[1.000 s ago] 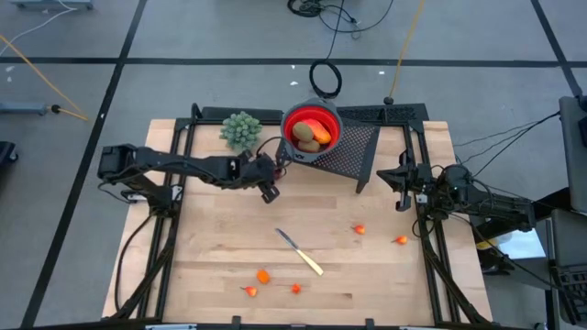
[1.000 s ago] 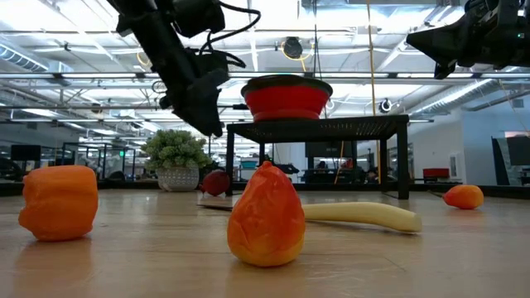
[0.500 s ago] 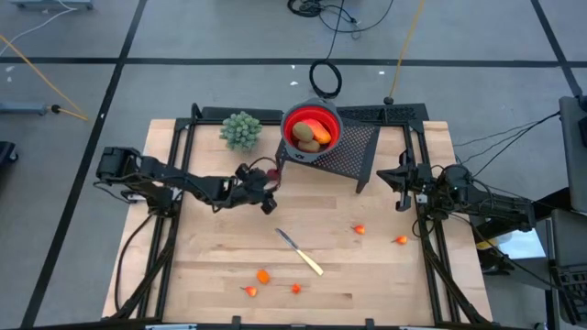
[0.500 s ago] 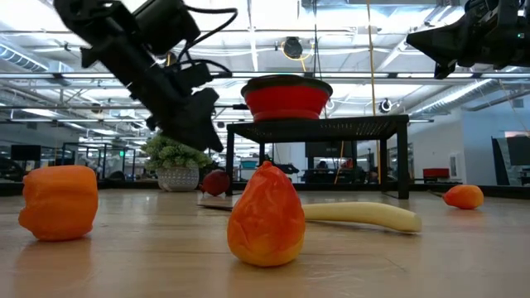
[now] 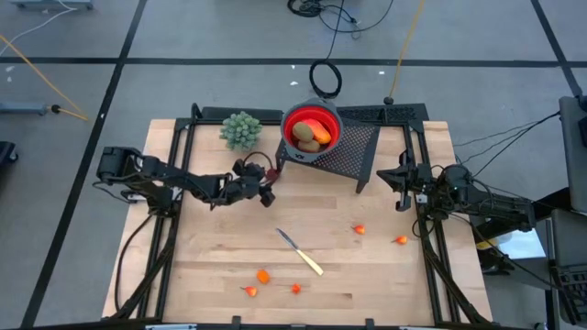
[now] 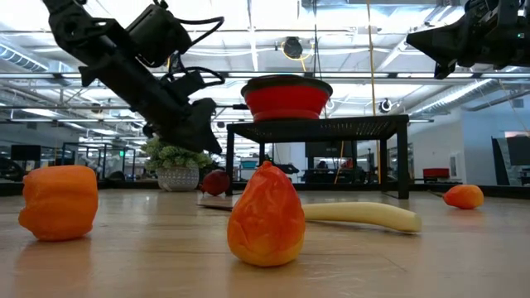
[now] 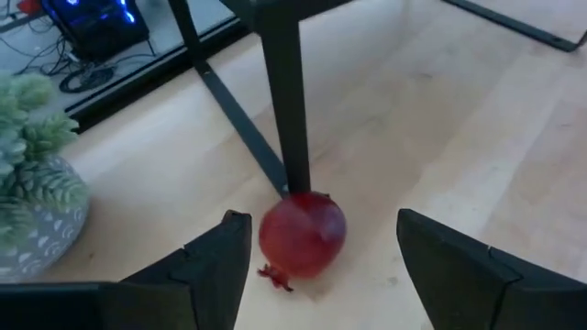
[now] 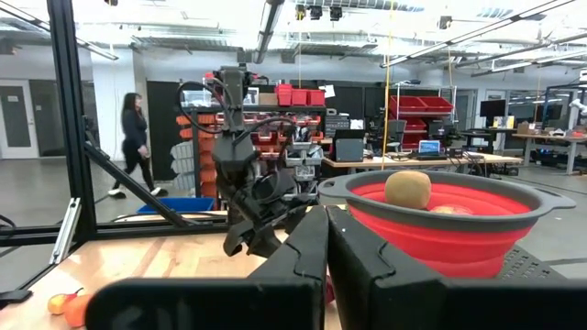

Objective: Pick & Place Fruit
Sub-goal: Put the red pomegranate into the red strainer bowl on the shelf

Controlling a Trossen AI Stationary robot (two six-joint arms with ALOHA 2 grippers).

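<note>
Round red bowl with grey rim (image 5: 312, 127) sits on top of a black mesh metal stand (image 5: 353, 148) at the far middle of the pale wooden table (image 5: 211, 247). Contents: two brown kiwi-like ovals (image 5: 304, 133) and an orange-yellow piece (image 5: 313, 145) beside them; one brown oval (image 8: 407, 187) also shows above the rim in the right wrist view. Nothing else in the bowl that can be made out.

Small pale pot holding a green leafy plant (image 5: 240, 129) stands left of the bowl, near the table's far edge.

No readable brand, label or writing on bowl, stand, pot or fruit.

Left gripper (image 5: 264, 186) is low over the table just left of the stand; fingers (image 7: 217, 252) spread wide, nothing between them. A dark red round pomegranate-like fruit (image 7: 302, 233) lies on the table against the stand's leg (image 7: 282, 101), between and just ahead of the spread fingers, not touched.

Right gripper (image 5: 401, 190) is raised at the table's right edge, jaws pressed together, empty.

Loose on the table: slim knife with pale handle (image 5: 301, 251) near centre; small orange pieces at front left (image 5: 263, 276), (image 5: 249, 291), (image 5: 295, 288) and at right (image 5: 359, 229), (image 5: 401, 240). In the low view, an orange pepper-like piece (image 6: 58, 201) and an orange-red piece (image 6: 266, 215) stand nearest the camera.

A person (image 8: 133, 140) is in the room behind.
</note>
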